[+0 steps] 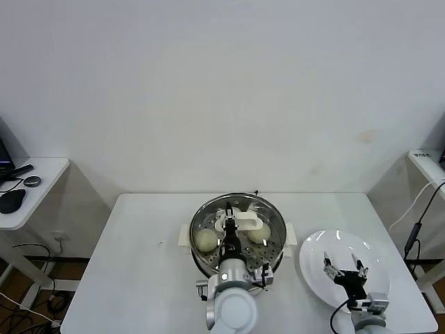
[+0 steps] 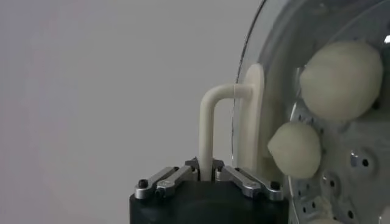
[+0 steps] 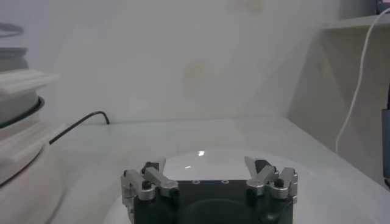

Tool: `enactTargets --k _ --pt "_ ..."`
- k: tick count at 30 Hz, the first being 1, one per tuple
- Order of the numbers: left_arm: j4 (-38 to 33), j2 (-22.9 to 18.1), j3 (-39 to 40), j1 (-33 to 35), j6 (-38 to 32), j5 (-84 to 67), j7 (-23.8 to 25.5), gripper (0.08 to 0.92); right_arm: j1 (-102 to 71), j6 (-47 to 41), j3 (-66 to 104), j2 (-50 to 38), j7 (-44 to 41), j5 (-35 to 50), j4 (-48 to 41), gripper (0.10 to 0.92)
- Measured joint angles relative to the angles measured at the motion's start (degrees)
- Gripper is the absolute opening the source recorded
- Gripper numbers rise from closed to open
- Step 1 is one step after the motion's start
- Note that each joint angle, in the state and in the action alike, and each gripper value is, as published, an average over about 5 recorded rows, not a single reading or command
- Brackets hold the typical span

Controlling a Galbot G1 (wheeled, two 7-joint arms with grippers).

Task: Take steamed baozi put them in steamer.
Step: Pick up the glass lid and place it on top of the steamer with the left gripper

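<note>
Baozi (image 1: 205,240) sit inside steamer (image 1: 274,259); left gripper (image 2: 207,176) fingers clamp the glass lid (image 2: 247,109) handle above it (lid tilted). Risk: lid slips, hitting buns. Right gripper (image 1: 344,268) fingers wide over plate (image 1: 313,261).

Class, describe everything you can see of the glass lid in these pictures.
The glass lid is round and clear, metal-rimmed, with a cream arched handle on a cream base. It sits over the steamer; several baozi show through it. The left gripper is shut on its handle.
</note>
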Motion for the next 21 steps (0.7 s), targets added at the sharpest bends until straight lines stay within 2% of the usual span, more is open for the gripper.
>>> enactTargets --k 18,21 --pt "-0.6 0.9 0.8 1.3 0.0 -0.4 0.0 0.177 -0.5 0.3 -0.4 0.5 0.0 -0.4 0.4 0.823" --pt "-1.5 1.4 1.3 2.0 -0.3 -0.5 0.2 0.223 -0.6 0.2 -0.4 0.6 0.0 -0.3 0.7 0.823"
